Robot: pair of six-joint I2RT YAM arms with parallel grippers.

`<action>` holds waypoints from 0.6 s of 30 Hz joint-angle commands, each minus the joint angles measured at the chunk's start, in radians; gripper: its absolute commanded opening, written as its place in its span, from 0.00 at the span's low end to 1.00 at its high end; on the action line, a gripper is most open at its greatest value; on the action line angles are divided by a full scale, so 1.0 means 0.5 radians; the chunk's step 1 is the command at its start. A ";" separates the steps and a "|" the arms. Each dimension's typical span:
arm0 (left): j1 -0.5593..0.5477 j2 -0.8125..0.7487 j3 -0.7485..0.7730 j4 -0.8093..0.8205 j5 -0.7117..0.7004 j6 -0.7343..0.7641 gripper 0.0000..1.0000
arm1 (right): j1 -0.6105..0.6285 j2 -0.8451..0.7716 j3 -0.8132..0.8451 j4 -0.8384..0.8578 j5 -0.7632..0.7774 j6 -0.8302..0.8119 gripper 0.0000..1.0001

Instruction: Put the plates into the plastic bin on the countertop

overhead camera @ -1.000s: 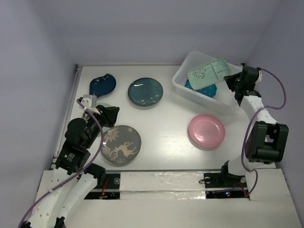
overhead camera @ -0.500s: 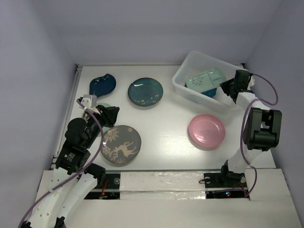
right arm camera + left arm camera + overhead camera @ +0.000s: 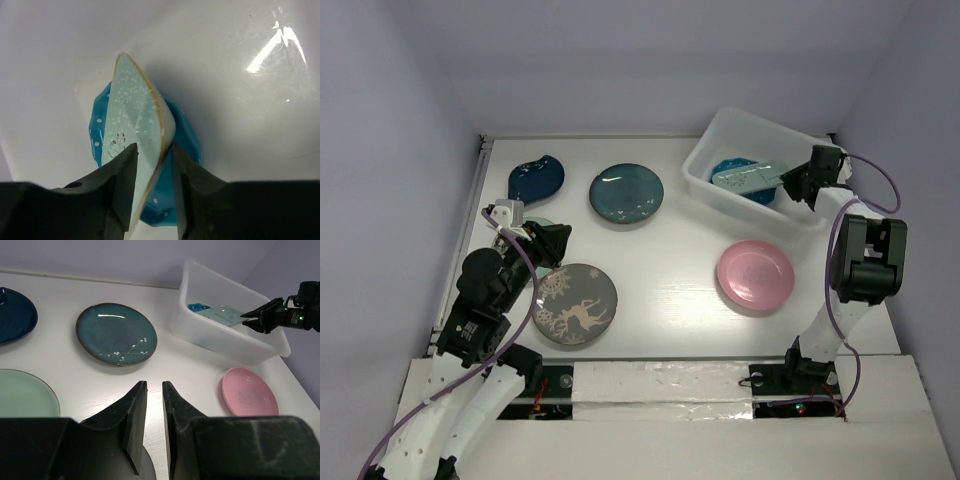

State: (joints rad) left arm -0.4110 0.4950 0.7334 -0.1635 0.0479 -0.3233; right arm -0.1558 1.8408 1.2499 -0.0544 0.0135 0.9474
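Note:
My right gripper (image 3: 788, 182) reaches into the plastic bin (image 3: 740, 206) and is opening at the rim of the mint rectangular tray (image 3: 132, 120). The tray (image 3: 745, 178) lies low over the scalloped bright blue plate (image 3: 182, 150) inside the bin. On the countertop sit the pink plate (image 3: 755, 275), dark teal plate (image 3: 626, 193), navy leaf-shaped dish (image 3: 536, 178) and grey deer-pattern plate (image 3: 573, 304). A pale green plate (image 3: 22, 392) is partly hidden under my left arm. My left gripper (image 3: 154, 385) hovers partly open and empty near the deer plate's far edge.
The bin stands at the back right, close to the right wall. A rail (image 3: 480, 170) runs along the countertop's left edge. The taped white strip (image 3: 670, 380) lies along the front edge. Bare countertop (image 3: 670, 250) lies between the teal and pink plates.
My right gripper has lowered the mint tray from tilted above the bin's rim down into the bin, onto the blue plate. The left arm has not moved.

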 commanded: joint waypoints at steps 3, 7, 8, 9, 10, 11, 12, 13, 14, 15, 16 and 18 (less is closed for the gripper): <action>-0.006 -0.017 0.033 0.057 0.002 0.002 0.17 | 0.011 -0.049 0.047 0.075 -0.033 -0.054 0.46; -0.006 -0.027 0.033 0.054 0.002 -0.001 0.17 | 0.011 -0.098 -0.009 0.084 0.006 -0.066 0.57; -0.006 -0.030 0.030 0.054 0.002 0.002 0.17 | 0.011 -0.119 -0.030 0.087 0.031 -0.085 0.60; -0.006 -0.033 0.033 0.054 -0.001 -0.001 0.17 | 0.011 -0.147 -0.039 0.087 0.043 -0.094 0.63; -0.006 -0.033 0.033 0.051 0.002 0.002 0.17 | 0.011 -0.178 -0.045 0.087 0.056 -0.106 0.67; -0.006 -0.033 0.033 0.057 0.002 -0.001 0.17 | 0.011 -0.245 -0.052 0.084 0.077 -0.134 0.73; -0.006 -0.033 0.033 0.057 0.002 -0.001 0.17 | 0.011 -0.279 -0.052 0.075 0.083 -0.149 0.76; -0.006 -0.036 0.033 0.057 0.002 -0.001 0.17 | 0.011 -0.316 -0.049 0.066 0.096 -0.167 0.78; -0.006 -0.033 0.033 0.057 0.002 -0.001 0.17 | 0.011 -0.353 -0.042 0.035 0.132 -0.204 0.81; -0.006 -0.036 0.033 0.057 0.002 0.002 0.17 | 0.011 -0.417 -0.033 0.014 0.148 -0.226 0.81; -0.006 -0.036 0.033 0.057 0.002 -0.001 0.17 | 0.011 -0.442 -0.021 -0.005 0.154 -0.244 0.82; -0.006 -0.036 0.033 0.060 -0.001 -0.001 0.17 | 0.029 -0.497 -0.015 -0.051 0.163 -0.287 0.85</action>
State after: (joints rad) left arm -0.4110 0.4877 0.7334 -0.1631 0.0479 -0.3233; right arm -0.1509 1.6596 1.2110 -0.0765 0.0566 0.8597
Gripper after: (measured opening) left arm 0.164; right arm 0.842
